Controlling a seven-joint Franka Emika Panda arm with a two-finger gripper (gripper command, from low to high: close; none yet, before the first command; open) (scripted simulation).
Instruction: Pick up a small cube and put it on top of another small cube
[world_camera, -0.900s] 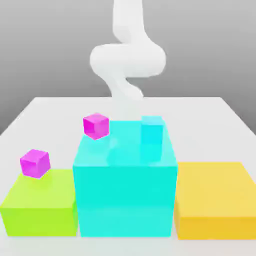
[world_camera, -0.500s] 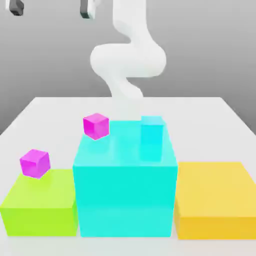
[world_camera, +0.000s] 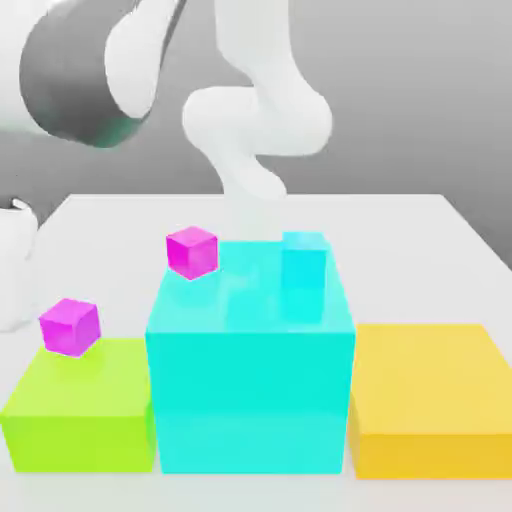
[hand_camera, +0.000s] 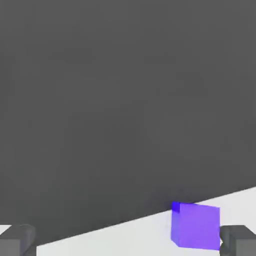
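One small magenta cube (world_camera: 191, 251) sits on the far left corner of the tall cyan block (world_camera: 250, 390). A second small magenta cube (world_camera: 70, 326) rests on the low green block (world_camera: 80, 410). A small cyan cube (world_camera: 304, 262) stands on the cyan block's top, toward the exterior view's right. In the hand view a small violet-blue cube (hand_camera: 195, 226) lies on a white surface, close beside one finger. My gripper (hand_camera: 127, 241) is open, its two grey fingertips (hand_camera: 17, 241) far apart, with nothing held.
A low yellow block (world_camera: 430, 405) stands at the exterior view's right of the cyan block. All three blocks sit on a white table (world_camera: 400, 225). A thick grey and white arm link (world_camera: 90, 70) looms in the exterior view's upper left.
The arm has swung down into the exterior view's upper left, much nearer the camera. The fingers seen at the top left edge half a second ago have left that spot. No cube has moved.
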